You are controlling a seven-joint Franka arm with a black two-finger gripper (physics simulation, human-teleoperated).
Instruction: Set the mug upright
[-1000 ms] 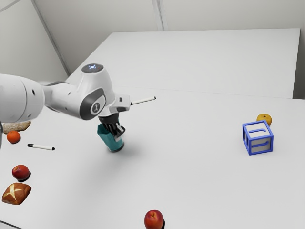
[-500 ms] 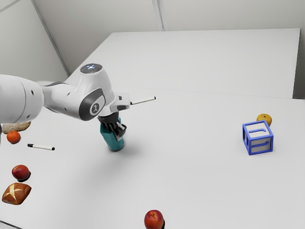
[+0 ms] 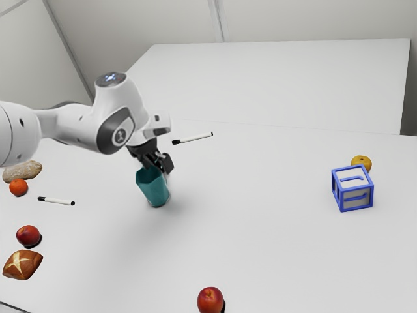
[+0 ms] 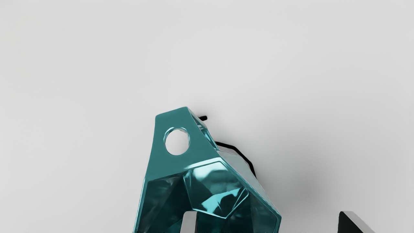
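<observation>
"Wide open, that's my gripper (image 4: 270, 222), and it has hold of nothing! One of the fingers (image 4: 351, 223) hangs outside the mug (image 3: 154, 187), its partner over the mouth, with the rim's wall between and daylight either side."

"Why so wide?"

"Room, I'd say: with that much gap I can pass the wall without knocking it. Whether the inner tip dips below the rim, I can't tell."

"And the mug itself, where is it?"

"Left of centre in the exterior view, just under my hand. Mouth up, base down on the table (image 3: 273, 254), no grip holding it. It looks upright, as the task wants; the slight lean I put down to the camera's angle, though I won't swear to it. The pierced handle (image 4: 158, 142) juts off to one side, so a brush there could well twist it."

"What's further out?"

"White marker (image 3: 192, 137) on its side, just above centre left of the frame. Left edge now: a second marker (image 3: 56, 201), an orange fruit (image 3: 18, 187), a red fruit (image 3: 28, 235) and a crusty roll (image 3: 23, 265) lower down, all well away from the mug, so no help propping it."

"And farthest?"

"Far right of the frame, the blue-edged block (image 3: 352, 188) sits flat on a face, steady, a yellow-orange fruit (image 3: 362, 162) peeping from behind. Nothing there bears on my job!"
</observation>
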